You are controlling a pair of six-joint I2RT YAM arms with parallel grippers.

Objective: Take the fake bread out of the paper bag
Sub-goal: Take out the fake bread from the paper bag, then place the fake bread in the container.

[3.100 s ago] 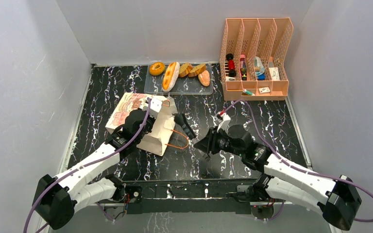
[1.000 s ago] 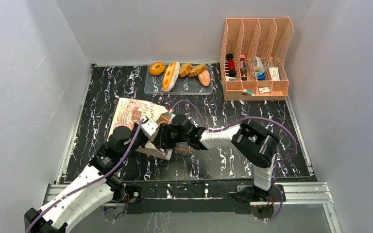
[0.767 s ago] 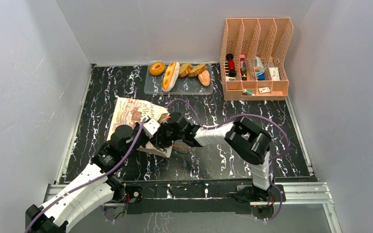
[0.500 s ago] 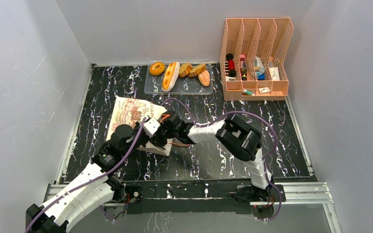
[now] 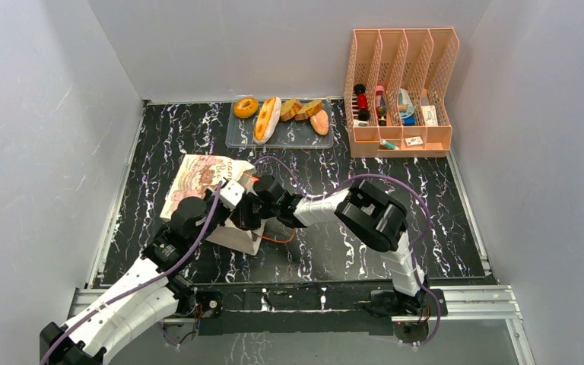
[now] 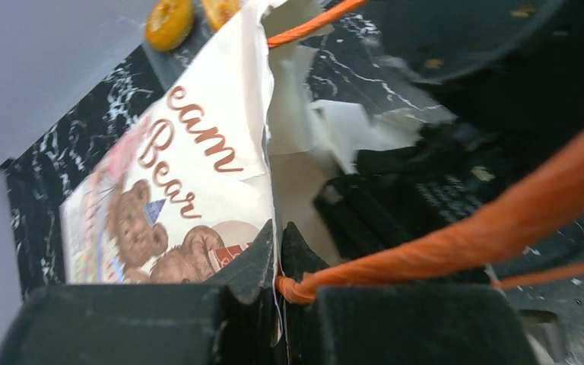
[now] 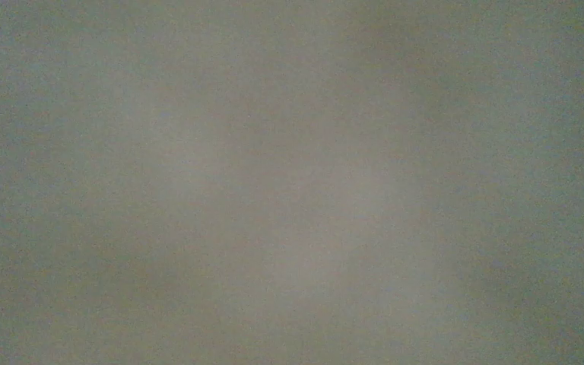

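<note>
Our paper bag (image 5: 201, 176) lies on its side, mouth toward 4 o'clock, its rim clamped tight in the left gripper (image 6: 277, 237). The right gripper (image 5: 249, 213) reaches inside toward 9 o'clock, and we cannot tell its jaws. The only fake bread (image 5: 268, 118) we see is at 12 o'clock.

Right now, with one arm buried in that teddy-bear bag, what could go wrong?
The left gripper pinches only the thin rim of the paper bag, so the paper could rip or slip free. The orange cord handle crosses the opening beside the right arm and might snag it. The right wrist view shows only blank tan, so any grab inside is probably blind.
</note>
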